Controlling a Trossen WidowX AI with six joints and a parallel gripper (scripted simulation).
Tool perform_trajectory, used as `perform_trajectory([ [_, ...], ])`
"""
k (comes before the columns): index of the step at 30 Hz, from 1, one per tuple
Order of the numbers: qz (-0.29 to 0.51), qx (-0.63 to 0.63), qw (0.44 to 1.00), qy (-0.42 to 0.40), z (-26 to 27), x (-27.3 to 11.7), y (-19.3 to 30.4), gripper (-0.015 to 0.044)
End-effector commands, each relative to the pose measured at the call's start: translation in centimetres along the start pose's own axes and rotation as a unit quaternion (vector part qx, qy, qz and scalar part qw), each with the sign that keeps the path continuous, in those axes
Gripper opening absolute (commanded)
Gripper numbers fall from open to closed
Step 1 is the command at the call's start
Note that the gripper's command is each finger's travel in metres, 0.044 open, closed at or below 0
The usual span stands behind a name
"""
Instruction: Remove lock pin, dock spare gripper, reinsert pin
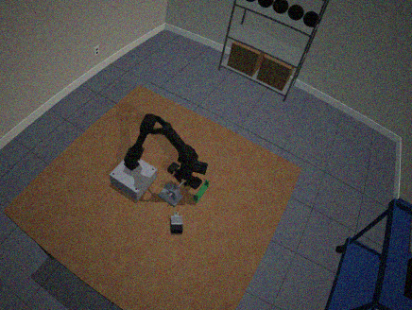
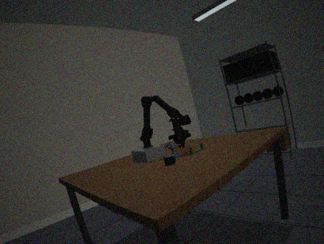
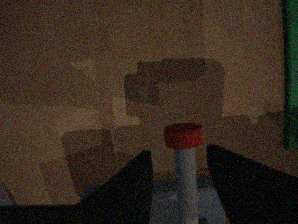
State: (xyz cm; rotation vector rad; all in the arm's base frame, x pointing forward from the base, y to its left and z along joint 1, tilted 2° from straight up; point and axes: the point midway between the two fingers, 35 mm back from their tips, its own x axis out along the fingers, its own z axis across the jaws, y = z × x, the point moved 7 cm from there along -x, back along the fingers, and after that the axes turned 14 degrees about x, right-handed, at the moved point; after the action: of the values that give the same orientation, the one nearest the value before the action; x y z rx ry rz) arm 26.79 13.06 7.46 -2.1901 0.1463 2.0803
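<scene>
The lock pin, with a red head (image 3: pixel 183 136) and a pale grey shaft (image 3: pixel 187 175), stands up from the grey mount (image 1: pixel 171 195) (image 3: pixel 164 204). My gripper (image 1: pixel 182 180) (image 3: pixel 178 155) is over the mount, its black fingers partly open on either side of the shaft, just below the red head. A gap shows on each side of the shaft. The mount's socket is mostly hidden below the fingers. The spare gripper (image 1: pixel 177 224) (image 2: pixel 169 160), a small block with a dark body and a grey spigot end, lies apart from the mount.
A green bracket (image 1: pixel 201 191) (image 3: pixel 291 75) with upturned ends lies just beyond the mount, close to the gripper's side. The pale box (image 1: pixel 133 180) (image 2: pixel 140 156) under the arm's base is on the mount's other side. All stand on the wooden table (image 1: pixel 227 246) (image 2: pixel 122 186).
</scene>
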Motion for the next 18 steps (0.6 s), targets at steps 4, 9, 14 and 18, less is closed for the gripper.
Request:
perform_trajectory([
  [4,-0.002,0.0,1.0,0.0,0.0,0.05,-0.04,0.0],
  [9,-0.002,0.0,1.0,0.0,0.0,0.05,-0.04,0.0],
  [14,-0.006,0.0,1.0,-0.002,0.0,-0.01,-0.02,0.0],
  [18,-0.029,-0.005,1.0,-0.007,-0.02,-0.35,0.12,0.0],
])
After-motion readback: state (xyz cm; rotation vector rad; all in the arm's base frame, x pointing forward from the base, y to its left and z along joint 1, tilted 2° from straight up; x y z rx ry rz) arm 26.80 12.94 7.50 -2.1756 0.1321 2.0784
